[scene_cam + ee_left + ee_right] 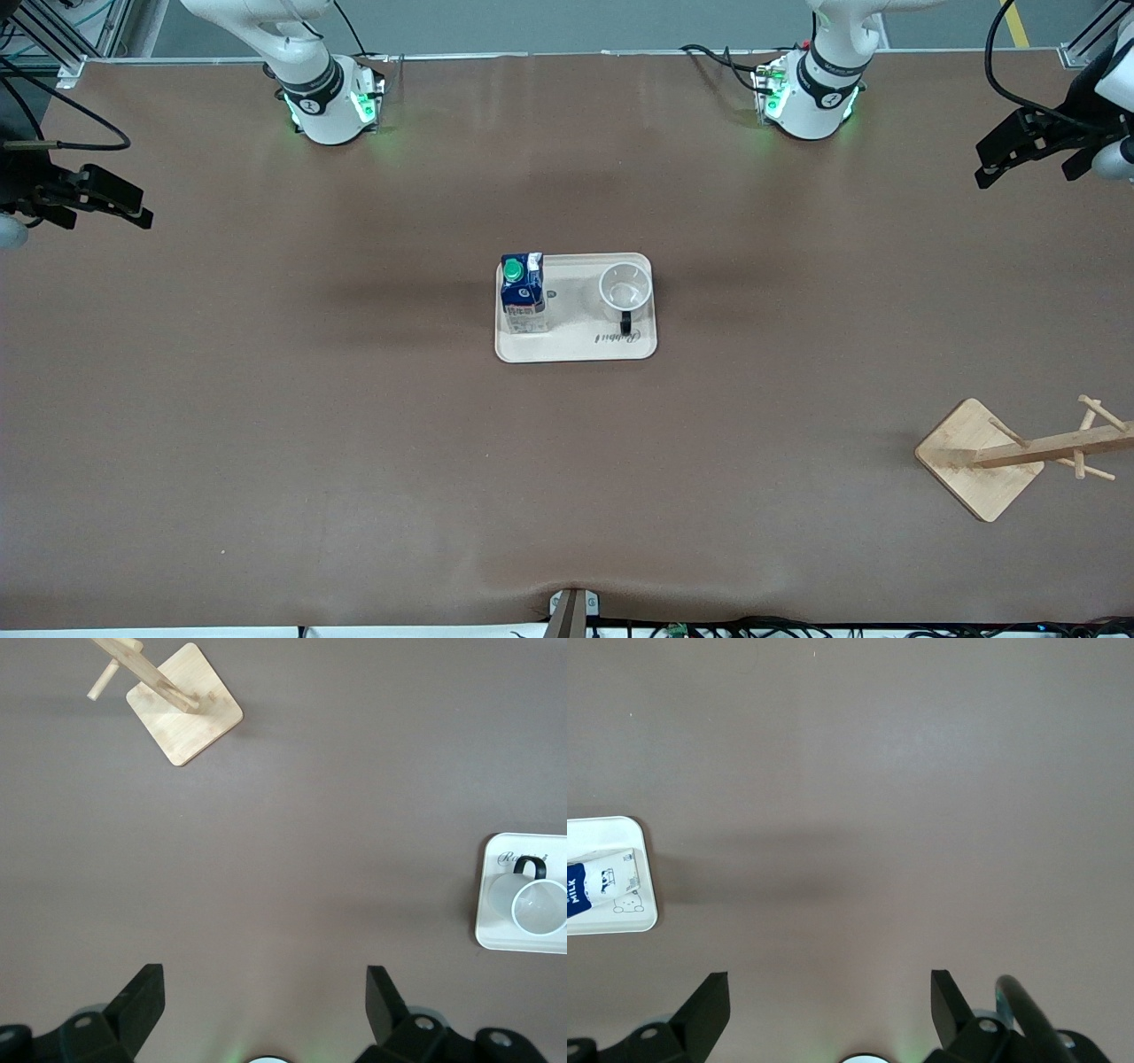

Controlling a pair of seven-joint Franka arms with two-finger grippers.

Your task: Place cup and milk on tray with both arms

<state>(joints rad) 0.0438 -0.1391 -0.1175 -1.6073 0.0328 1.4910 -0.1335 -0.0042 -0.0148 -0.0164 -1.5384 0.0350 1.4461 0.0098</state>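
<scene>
The cream tray (576, 344) lies in the middle of the table. On it, upright, stands the dark-blue milk (523, 294) carton with its green cap, at the end toward the right arm. The white cup (625, 288) stands on the same tray toward the left arm's end, its black handle pointing to the front camera. My left gripper (988, 164) hangs open and empty over the table's left-arm end. Over the opposite end my right gripper (142, 206) is open and empty too. The left wrist view shows the cup (538, 906) on the tray (494, 904). The right wrist view catches the milk (594, 888).
A wooden rack with pegs stands upright on its square base (974, 461) near the front camera at the left arm's end, also seen as the rack (184, 716) in the left wrist view. Both arm bases stand along the table's robot side.
</scene>
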